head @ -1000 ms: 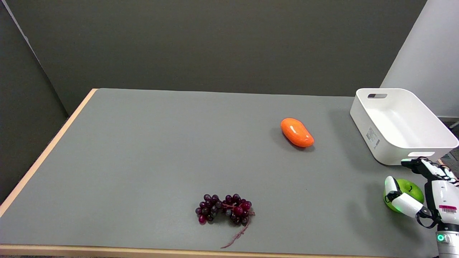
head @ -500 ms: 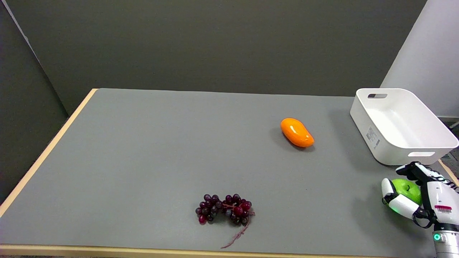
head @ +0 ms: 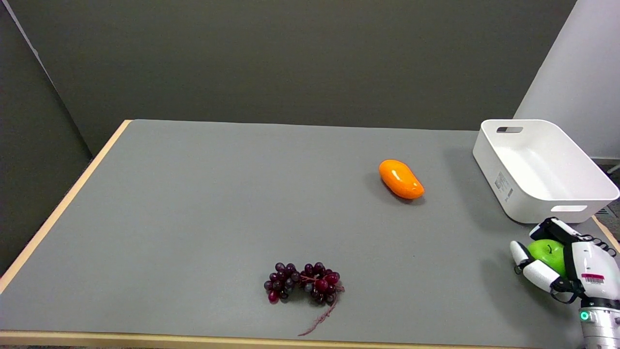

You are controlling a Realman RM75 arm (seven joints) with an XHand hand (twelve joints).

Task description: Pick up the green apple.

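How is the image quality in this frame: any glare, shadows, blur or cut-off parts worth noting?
Head view: even, soft light; sharp focus, no motion blur. The orange fruit carries a white highlight and casts a faint shadow toward the left. The white bin shades the table at its left. The right hand, around the green apple, is cropped by the frame's lower right corner.

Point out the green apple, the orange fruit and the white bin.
green apple (head: 546,251): head view, on its upper skin beside the stem dimple, between the fingers.
orange fruit (head: 401,179): head view, on the middle of its glossy top.
white bin (head: 501,180): head view, on its outer side wall near the label.
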